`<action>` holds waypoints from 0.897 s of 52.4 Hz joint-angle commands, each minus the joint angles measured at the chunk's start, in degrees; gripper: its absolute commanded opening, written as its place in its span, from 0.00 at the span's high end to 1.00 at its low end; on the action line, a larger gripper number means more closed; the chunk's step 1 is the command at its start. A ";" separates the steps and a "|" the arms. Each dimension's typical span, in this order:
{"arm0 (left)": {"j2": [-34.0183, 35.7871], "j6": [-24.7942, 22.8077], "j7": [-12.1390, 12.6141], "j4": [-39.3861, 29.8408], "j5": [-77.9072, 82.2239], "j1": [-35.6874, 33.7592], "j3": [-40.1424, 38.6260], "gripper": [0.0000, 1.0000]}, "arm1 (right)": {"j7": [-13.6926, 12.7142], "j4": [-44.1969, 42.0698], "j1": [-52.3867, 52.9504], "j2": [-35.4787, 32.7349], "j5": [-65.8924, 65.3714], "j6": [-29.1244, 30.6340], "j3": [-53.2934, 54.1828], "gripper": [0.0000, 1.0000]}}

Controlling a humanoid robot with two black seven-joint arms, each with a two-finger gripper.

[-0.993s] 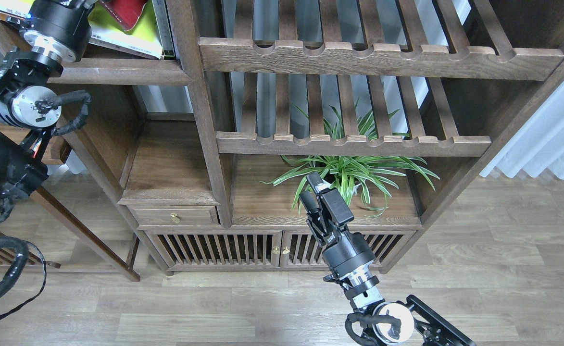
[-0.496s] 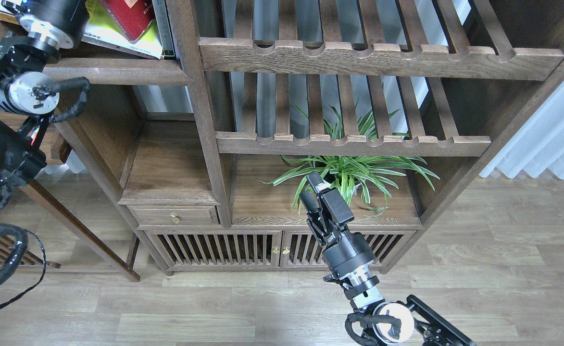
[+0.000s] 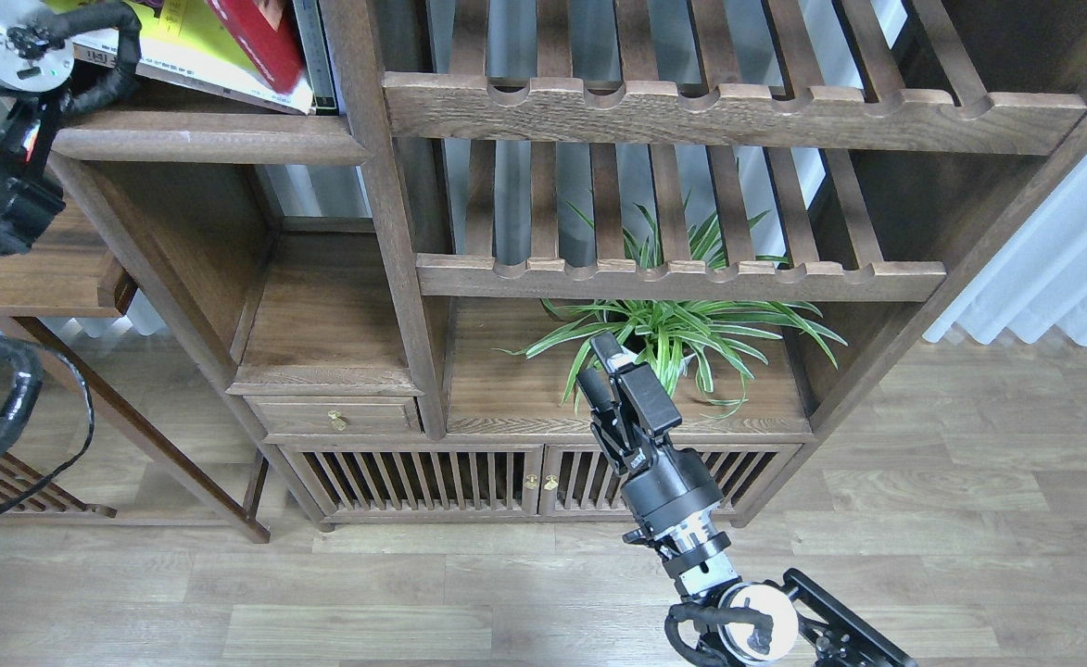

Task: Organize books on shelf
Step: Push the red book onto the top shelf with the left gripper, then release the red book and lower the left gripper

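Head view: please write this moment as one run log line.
left end effector: out of view | right end effector: idle by plant | books: on shelf

Dark-brown wooden cabinet unit (image 3: 395, 278) with two slatted racks (image 3: 682, 111), a small drawer (image 3: 334, 417) and slatted doors (image 3: 469, 482) at the base, spider plant (image 3: 682, 329) on the lower ledge, grey-brown plank floor (image 3: 969, 519), white curtain (image 3: 1062, 269) at right.

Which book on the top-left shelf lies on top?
The red book: it rests over the yellow-green book, which lies beneath it on the shelf.
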 commanded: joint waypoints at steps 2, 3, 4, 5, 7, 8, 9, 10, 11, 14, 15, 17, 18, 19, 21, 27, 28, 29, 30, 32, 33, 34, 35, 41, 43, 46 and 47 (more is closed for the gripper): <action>0.27 0.00 -0.08 0.11 0.00 -0.15 -0.58 0.64 | -0.04 -0.01 0.00 0.00 -0.03 0.00 -0.01 0.14; 0.27 0.00 0.01 0.28 0.00 -0.23 -0.58 0.64 | -0.04 -0.01 0.00 0.00 -0.03 0.00 -0.01 0.14; 0.27 0.00 -0.08 0.28 0.00 -0.23 -0.58 0.64 | 0.05 -0.01 0.09 0.00 -0.03 0.00 -0.01 0.14; 0.18 0.00 0.01 0.37 0.00 -0.23 -0.67 0.64 | 0.05 -0.01 0.00 0.00 -0.03 0.00 -0.01 0.14; 0.36 0.00 -0.16 0.28 -0.09 -0.15 -0.67 0.64 | -0.04 -0.01 0.00 0.00 0.06 0.00 -0.01 0.14; 0.36 0.00 -0.17 0.20 -0.09 0.11 -0.67 0.63 | 0.05 -0.01 0.00 0.00 0.06 0.00 -0.01 0.14; 0.44 -0.08 -0.34 0.11 -0.09 0.29 -0.67 0.63 | 0.05 -0.01 0.00 0.00 0.06 0.00 -0.01 0.14; 0.44 -0.17 -0.34 -0.07 -0.09 0.55 -0.67 0.62 | 0.05 -0.01 0.09 0.00 0.06 0.00 -0.01 0.14; 0.44 -0.17 -0.34 -0.16 -0.09 0.64 -0.67 0.61 | 0.05 -0.01 0.00 0.00 0.06 0.00 -0.01 0.14; 0.18 -0.43 -0.52 -0.86 -0.70 1.96 -0.67 0.59 | 0.05 -0.01 0.09 0.00 0.06 0.00 0.08 0.14; 0.09 -0.44 -0.52 -1.38 -1.75 2.49 -0.67 0.59 | 0.05 -0.01 0.09 0.00 0.06 0.00 0.08 0.14; 0.01 -0.70 -0.52 -3.57 -5.96 3.89 -0.58 0.58 | 0.05 0.08 0.09 0.00 0.06 0.00 0.08 0.14; 0.01 -0.70 -0.52 -4.54 -7.02 4.42 -0.58 0.57 | 0.05 0.08 0.17 0.00 0.06 0.00 0.08 0.14; 0.01 -0.79 -0.60 -5.25 -7.73 4.95 -0.58 0.56 | 0.05 0.08 0.17 0.00 0.06 0.00 0.08 0.14; -0.08 -0.70 -1.04 -7.35 -9.83 6.52 -0.67 0.52 | -0.03 0.08 0.26 0.00 0.06 0.00 0.08 0.14; -0.08 -0.79 -3.33 -15.96 -12.83 11.53 -2.07 0.46 | -0.04 0.08 0.61 0.00 0.06 0.00 0.08 0.14; -0.26 -0.79 -3.42 -17.72 -12.92 12.33 -2.42 0.45 | 0.05 0.08 0.61 0.00 0.06 0.00 -0.01 0.14; -1.22 -0.79 -3.42 -19.56 -12.92 13.03 -3.21 0.44 | 0.05 0.08 0.70 0.00 0.06 0.00 -0.01 0.14; -2.01 -0.79 -3.42 -20.62 -12.92 13.47 -3.83 0.44 | -0.03 0.08 0.79 0.00 0.06 0.00 -0.01 0.14; -3.07 -0.79 -3.33 -23.35 -13.01 14.96 -5.06 0.44 | -0.04 0.08 0.79 0.00 0.06 0.00 -0.01 0.14; -3.51 -0.79 -3.42 -24.93 -13.01 15.75 -5.32 0.44 | -0.04 0.08 0.79 0.00 0.06 0.00 -0.01 0.14; -3.95 -0.79 -3.59 -26.51 -13.10 16.81 -5.59 0.44 | -0.04 -0.01 0.79 0.00 0.06 0.00 -0.01 0.14; -4.56 -0.79 -3.85 -28.09 -13.10 18.03 -5.85 0.44 | 0.05 0.08 0.88 0.00 0.06 0.00 -0.01 0.14; -8.60 -1.05 -4.30 -37.14 -13.10 23.93 -6.38 0.34 | -0.04 -0.01 0.97 0.00 0.06 0.00 -0.01 0.15; -10.01 -1.23 -4.30 -39.08 -13.10 25.60 -6.38 0.26 | -0.04 -0.01 0.97 0.00 0.06 0.00 -0.01 0.15; -12.12 -1.32 -4.30 -41.20 -13.01 27.01 -6.12 0.19 | 0.05 -0.01 0.88 0.00 0.06 0.00 -0.10 0.14; -12.82 -1.32 -4.30 -41.98 -13.01 27.62 -6.03 0.18 | 0.05 -0.01 0.88 0.00 0.06 0.00 -0.18 0.15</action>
